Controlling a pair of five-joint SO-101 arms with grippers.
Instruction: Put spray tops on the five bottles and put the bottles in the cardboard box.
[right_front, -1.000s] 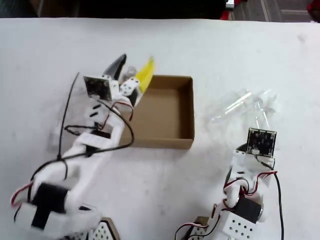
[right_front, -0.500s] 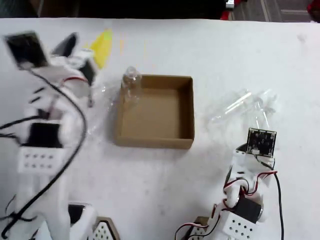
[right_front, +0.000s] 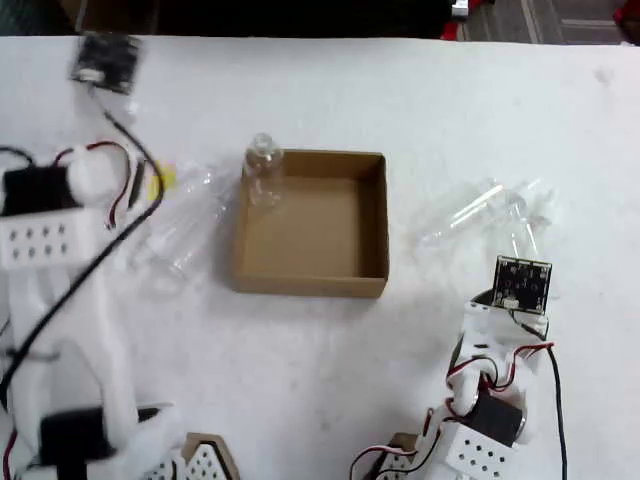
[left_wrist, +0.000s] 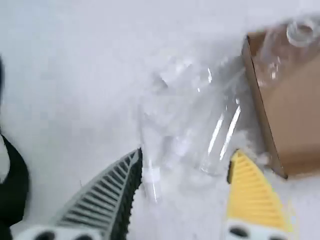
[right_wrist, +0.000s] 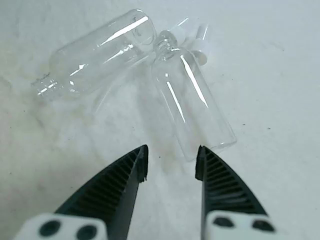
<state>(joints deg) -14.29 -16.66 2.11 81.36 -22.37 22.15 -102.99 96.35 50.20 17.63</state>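
Hovering low over the table (right_front: 330, 90), my left claw (left_wrist: 187, 157) has its grey and yellow fingers spread wide. A heap of clear bottles (left_wrist: 210, 125) lies on its side just ahead of the tips. I judge them light, thin-walled and slick, apt to roll or squirt out of a pinch. The hold to take is across the middle of a barrel, closed gently, not on the narrow neck.

Beyond the yellow finger, the cardboard box (left_wrist: 262, 115) has its wall hard by the heap, so there is little room to sweep that way. Bare table lies open past the grey finger. An upright bottle (right_front: 262, 170) without a spray top stands at the box's corner nearest that claw, inside the wall as far as I can tell.

Well to the other side of the box, my right claw (right_wrist: 171, 152) waits with fingers parted. One capless bottle (right_wrist: 192, 107) lies just ahead of its tips, base toward me. A second bottle (right_wrist: 95, 52) lies crosswise beyond it, the two touching near the first one's neck. Small white pieces past them may be spray tops; I cannot tell. Open table surrounds this pair, which gives room to approach.
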